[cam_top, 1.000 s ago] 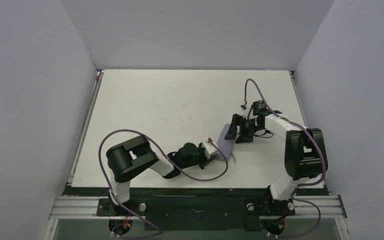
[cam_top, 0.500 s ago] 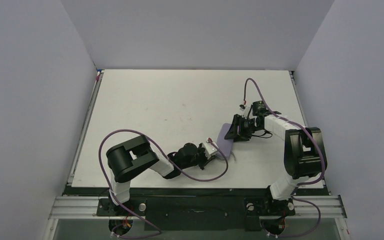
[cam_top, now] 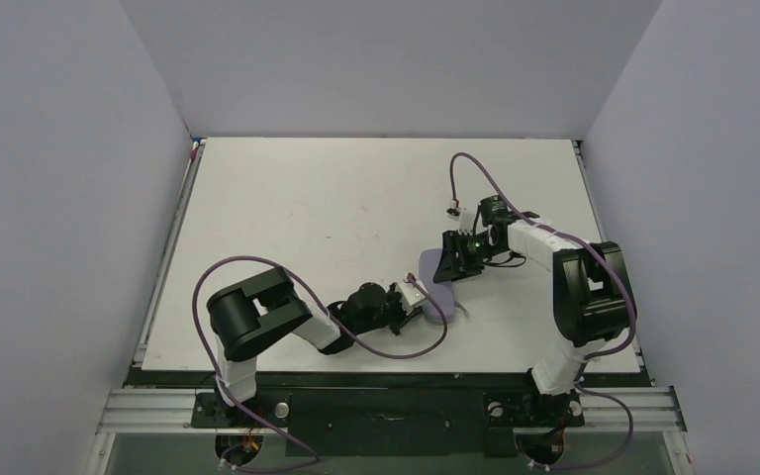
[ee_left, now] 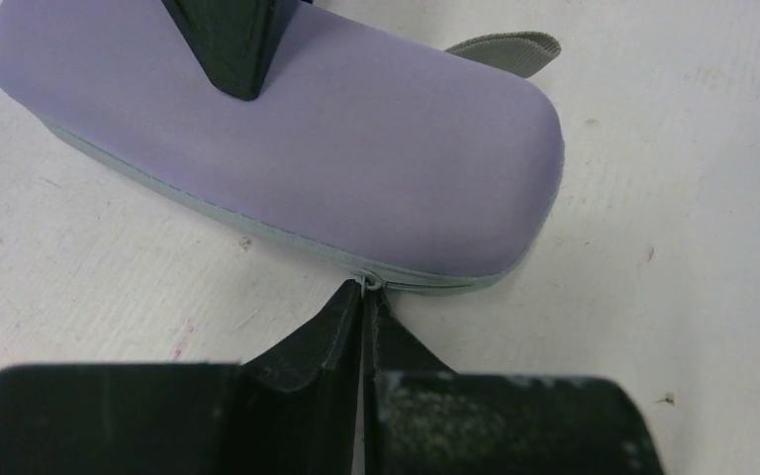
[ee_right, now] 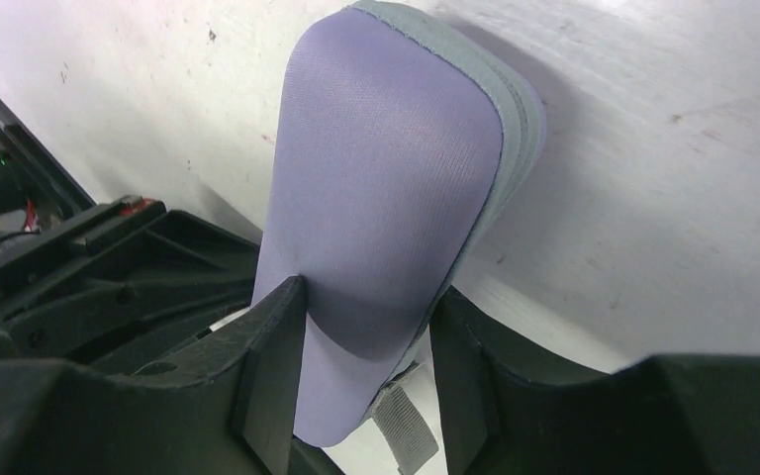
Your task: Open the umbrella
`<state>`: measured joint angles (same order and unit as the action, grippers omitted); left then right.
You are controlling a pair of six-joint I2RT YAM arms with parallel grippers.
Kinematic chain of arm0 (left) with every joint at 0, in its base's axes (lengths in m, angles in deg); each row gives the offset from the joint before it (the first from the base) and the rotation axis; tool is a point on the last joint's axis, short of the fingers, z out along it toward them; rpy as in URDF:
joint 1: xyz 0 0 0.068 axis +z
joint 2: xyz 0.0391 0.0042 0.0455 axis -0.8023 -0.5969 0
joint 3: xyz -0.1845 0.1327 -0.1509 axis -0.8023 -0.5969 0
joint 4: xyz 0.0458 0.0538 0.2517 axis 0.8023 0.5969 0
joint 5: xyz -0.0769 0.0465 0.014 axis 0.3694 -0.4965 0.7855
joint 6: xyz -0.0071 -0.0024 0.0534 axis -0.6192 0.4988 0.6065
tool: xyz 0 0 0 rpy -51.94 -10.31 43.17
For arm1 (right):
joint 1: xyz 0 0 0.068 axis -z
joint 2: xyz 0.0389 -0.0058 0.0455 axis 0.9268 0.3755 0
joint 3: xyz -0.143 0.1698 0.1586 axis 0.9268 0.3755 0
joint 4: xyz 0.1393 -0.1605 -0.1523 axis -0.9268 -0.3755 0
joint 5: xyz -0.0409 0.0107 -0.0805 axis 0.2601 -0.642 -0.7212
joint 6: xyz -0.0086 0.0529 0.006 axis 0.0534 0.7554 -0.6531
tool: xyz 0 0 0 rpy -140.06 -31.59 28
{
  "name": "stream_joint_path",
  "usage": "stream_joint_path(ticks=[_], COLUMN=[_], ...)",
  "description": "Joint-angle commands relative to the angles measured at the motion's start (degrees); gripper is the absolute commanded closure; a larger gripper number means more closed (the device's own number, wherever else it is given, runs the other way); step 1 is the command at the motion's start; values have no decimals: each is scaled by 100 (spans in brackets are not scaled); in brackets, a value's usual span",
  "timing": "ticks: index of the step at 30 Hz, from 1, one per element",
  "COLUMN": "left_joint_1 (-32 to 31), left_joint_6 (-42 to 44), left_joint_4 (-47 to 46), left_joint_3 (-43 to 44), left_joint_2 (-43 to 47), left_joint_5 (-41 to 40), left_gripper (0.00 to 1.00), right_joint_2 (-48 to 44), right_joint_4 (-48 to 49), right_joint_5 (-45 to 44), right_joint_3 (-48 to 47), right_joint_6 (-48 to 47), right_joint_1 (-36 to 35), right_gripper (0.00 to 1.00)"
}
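- Plainly, the one container is the lavender case, an oblong pouch lying on the white table, right of centre and toward the near edge, between the two arms.
- Its contents are hidden: the grey-green zipper seam runs closed along the edge as far as the wrist views show, so the umbrella itself cannot be seen.
- Smooth matte lavender fabric covers the case, which has rounded ends. A short grey webbing tab sticks out at one end.
- Seen from the right wrist, it lies with a broad lavender face up.
- Left gripper: jaws pressed together, pinching the small silvery zipper pull at the seam near one rounded end.
- Right gripper: clamped across the case near its tab end, one finger on the upper face and the other at the seam edge; one of its black fingers shows pressing on the lavender fabric in the left wrist view.
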<state>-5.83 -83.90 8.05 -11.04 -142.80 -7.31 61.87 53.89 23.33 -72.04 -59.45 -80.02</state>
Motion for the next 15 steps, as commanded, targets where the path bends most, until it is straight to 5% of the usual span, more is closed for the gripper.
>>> stream_joint_path(ticks=[1, 15], left_joint_1=[267, 880], left_joint_6=[109, 80], left_joint_4=[-296, 52], left_joint_3=[3, 239], left_joint_2=[215, 162], left_joint_5=[-218, -363], left_gripper=[100, 100], right_joint_2=[356, 867], right_joint_4=[-880, -1871], right_joint_5=[-489, -748], right_joint_3=[-37, -830], right_joint_6=[-1075, -2264], right_joint_1=[-199, -550], right_gripper=[100, 100])
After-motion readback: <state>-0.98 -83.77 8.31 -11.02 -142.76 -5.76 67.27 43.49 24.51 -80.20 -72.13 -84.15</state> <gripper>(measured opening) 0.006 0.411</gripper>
